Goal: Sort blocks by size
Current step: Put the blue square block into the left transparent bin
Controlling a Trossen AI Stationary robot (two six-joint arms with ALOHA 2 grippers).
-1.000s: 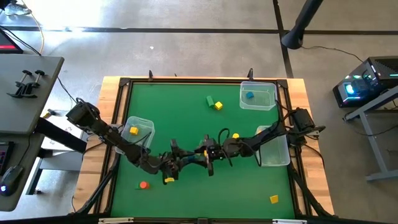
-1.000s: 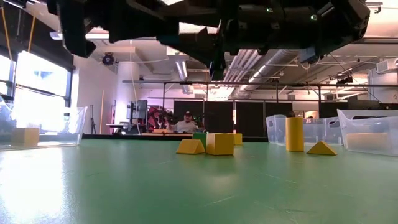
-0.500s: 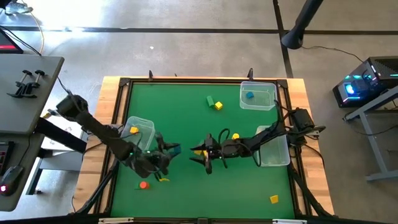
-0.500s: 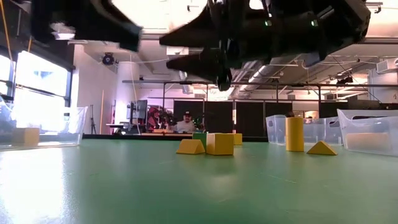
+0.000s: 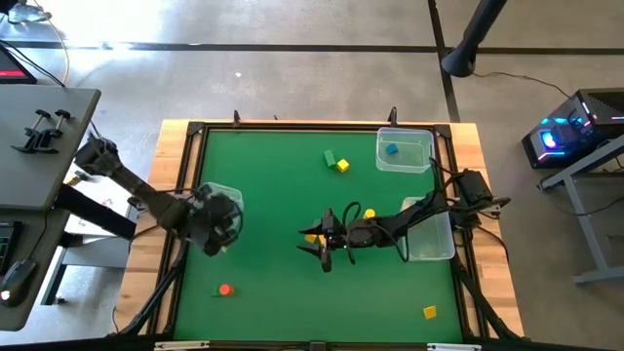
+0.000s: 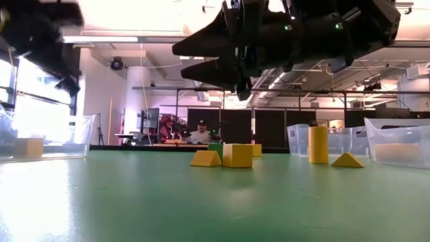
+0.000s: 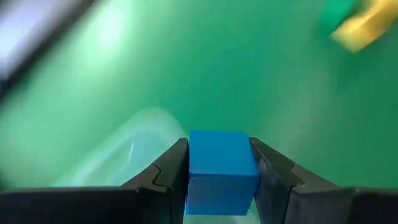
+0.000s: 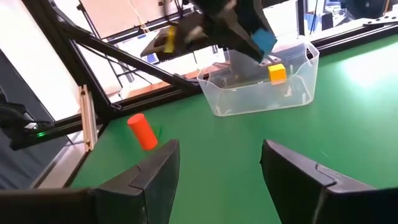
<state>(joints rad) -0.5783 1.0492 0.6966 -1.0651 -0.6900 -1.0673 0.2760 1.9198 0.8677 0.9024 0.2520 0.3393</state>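
Bin, left: clear plastic bin (image 8: pixel 261 84) held a yellow cube (image 8: pixel 277 73).
Bin, far right: clear plastic bin (image 5: pixel 404 151) held a small blue block (image 5: pixel 391 149).
Left tool (image 7: pixel 219 171): clamped a blue cube (image 7: pixel 221 171) above the left bin.
Right tool (image 8: pixel 217 165): stood open, empty, over the green worktop (image 5: pixel 283 175).

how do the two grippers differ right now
The left gripper is shut on a blue block; the right gripper is open and holds nothing. The left gripper is over the clear bin at the table's left side, which holds a yellow block; the right gripper hangs over yellow blocks near the table's middle. Both have dark two-finger jaws.
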